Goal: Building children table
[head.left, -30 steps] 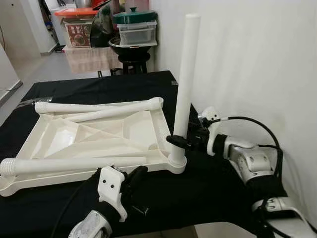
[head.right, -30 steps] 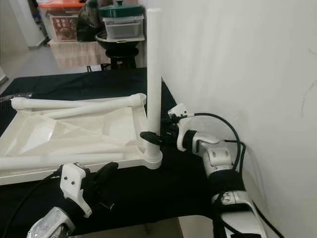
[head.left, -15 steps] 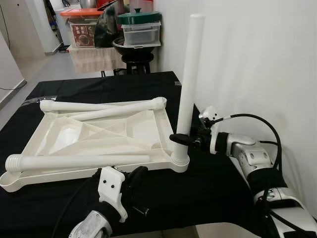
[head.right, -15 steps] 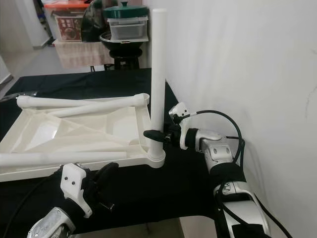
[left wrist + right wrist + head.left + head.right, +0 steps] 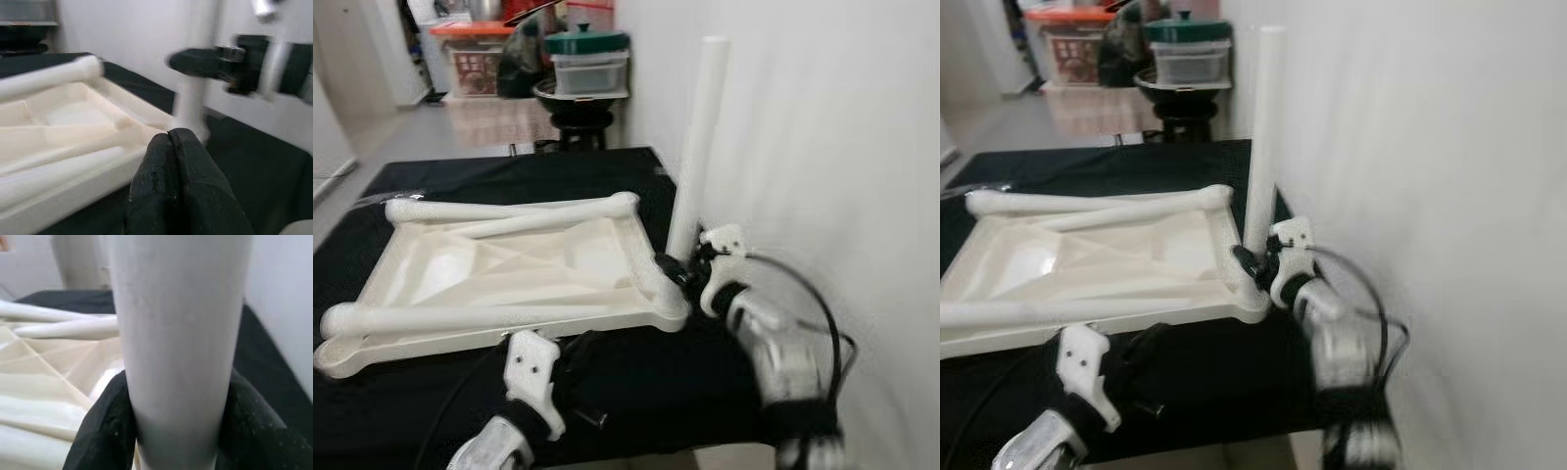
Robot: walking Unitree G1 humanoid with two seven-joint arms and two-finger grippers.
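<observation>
Two eye views: I see the upturned tabletop point(image 5: 509, 269) lying on the black surface point(image 5: 489, 171), with one leg point(image 5: 697, 147) standing upright at the tabletop corner nearest the surface's right edge, and three loose legs point(image 5: 460, 318) lying across it.
Left wrist view: my left gripper point(image 5: 171, 147) rests at the near edge, fingers clenched on nothing.
Right wrist view: my right gripper point(image 5: 176, 431) has its fingers clamped around the upright leg's base.
Risk: the picture is blurred; if my grip slips, the leg could tilt out of its socket.
</observation>
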